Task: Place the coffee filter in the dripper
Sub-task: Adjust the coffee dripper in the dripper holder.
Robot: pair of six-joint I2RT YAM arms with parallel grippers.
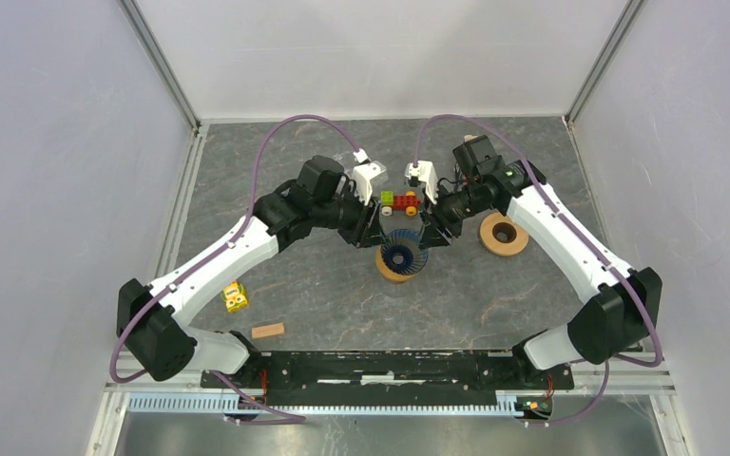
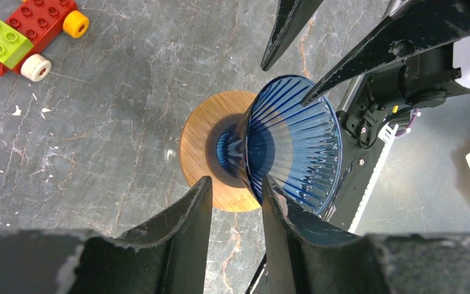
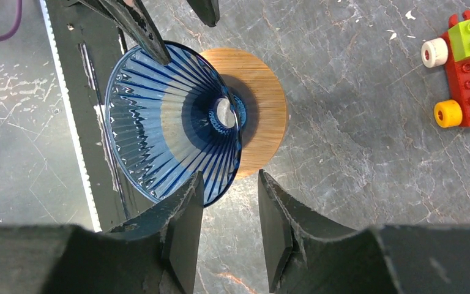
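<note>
Currently the left end effector [image 2: 235, 184] stands at a narrow opening, its fingers apart and straddling the left rim of the dripper [image 2: 294, 147]. One finger lies over the rim, the other outside it above the wooden base [image 2: 199, 141]. The gap is wider than the glass wall, so the wall is not pinched. The right end effector [image 3: 229, 180] mirrors this at the right rim. It is also narrow and not clamped, with one finger overlapping the rim and the other outside it, above the counter [image 3: 355, 153] just beside the base.

The dripper is a blue ribbed glass cone. It stands upright on its round wooden base at the middle of the counter, between the two end effectors. Its bowl shows bare ribs down to the drain hole.

Just beyond the dripper, on the far side, lies a red toy brick vehicle [image 1: 401, 200] with a green block and yellow and white wheels. A wooden ring [image 1: 488, 237] lies to the right, near the right arm. A yellow block [image 1: 236, 297] and a small wooden block [image 1: 268, 331] lie near left, well apart from the dripper.
</note>
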